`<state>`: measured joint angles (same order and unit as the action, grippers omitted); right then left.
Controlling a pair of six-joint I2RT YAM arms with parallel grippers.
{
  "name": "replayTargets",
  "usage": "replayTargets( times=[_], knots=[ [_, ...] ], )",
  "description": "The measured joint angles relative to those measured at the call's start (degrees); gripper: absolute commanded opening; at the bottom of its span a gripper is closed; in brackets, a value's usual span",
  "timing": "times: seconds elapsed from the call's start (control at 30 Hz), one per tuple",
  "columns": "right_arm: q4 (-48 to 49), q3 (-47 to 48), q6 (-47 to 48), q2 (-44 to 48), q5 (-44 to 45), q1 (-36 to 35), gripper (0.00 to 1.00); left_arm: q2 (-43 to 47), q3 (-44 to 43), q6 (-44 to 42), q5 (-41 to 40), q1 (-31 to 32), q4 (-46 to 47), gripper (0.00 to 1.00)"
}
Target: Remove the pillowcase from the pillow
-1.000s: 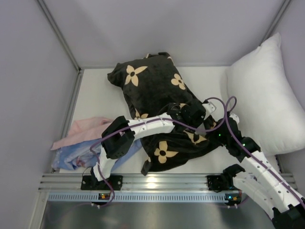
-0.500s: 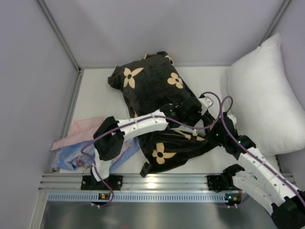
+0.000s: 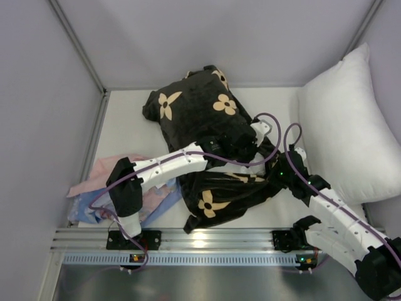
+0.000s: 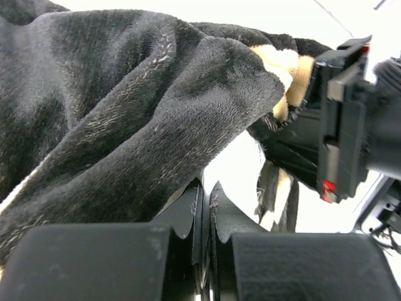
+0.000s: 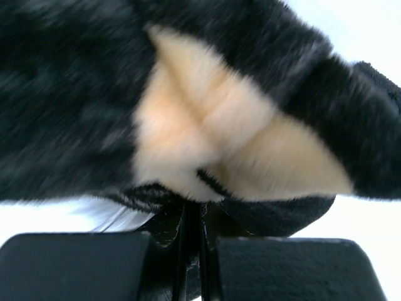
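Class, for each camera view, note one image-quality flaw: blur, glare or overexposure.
Top external: a glare spot on the metal rail. Left wrist: the pillowcase pile is sharp, but the background is blown out white. Right wrist: the pillowcase is blurred throughout.

One pillowcase (image 3: pixel 200 122); two white pillows (image 3: pixel 351 119); one pink cloth (image 3: pixel 103 172); one blue cloth (image 3: pixel 93 210).

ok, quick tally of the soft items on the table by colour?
Black flowered pillowcase: 1
White pillow lying uncovered: 1
Pink cloth: 1
Light-blue cloth: 1
White pillow partly inside the pillowcase: 1
Total: 5
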<state>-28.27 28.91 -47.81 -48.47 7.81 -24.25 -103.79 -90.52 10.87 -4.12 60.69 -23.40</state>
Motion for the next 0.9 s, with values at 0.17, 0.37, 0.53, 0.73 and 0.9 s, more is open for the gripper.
replayTargets(
  times=[0.17,0.37,0.53,0.73,0.9],
  knots=[
    [1.62,0.57,-0.46,-1.9,-0.02,0.0,0.0,4.72,1.88,1.27,-1.57,-0.07,-1.46,0.0],
    [2.67,2.84,-0.79,-3.8,-0.2,0.02,0.0,10.99,3.72,2.1,-3.02,-0.24,-3.65,0.0],
    [1.77,3.13,-0.11,-4.59,-0.04,1.27,0.0,17.68,6.16,2.56,-5.14,-0.55,-4.79,0.0],
    [1.51,4.44,0.92,-6.08,-0.87,4.46,0.0,27.34,10.82,3.63,-7.13,-0.59,-4.9,0.0],
    [1.55,8.09,1.79,-8.63,-2.69,5.29,0.0,33.31,13.86,4.33,-7.82,-0.61,-6.1,0.0]
  ],
)
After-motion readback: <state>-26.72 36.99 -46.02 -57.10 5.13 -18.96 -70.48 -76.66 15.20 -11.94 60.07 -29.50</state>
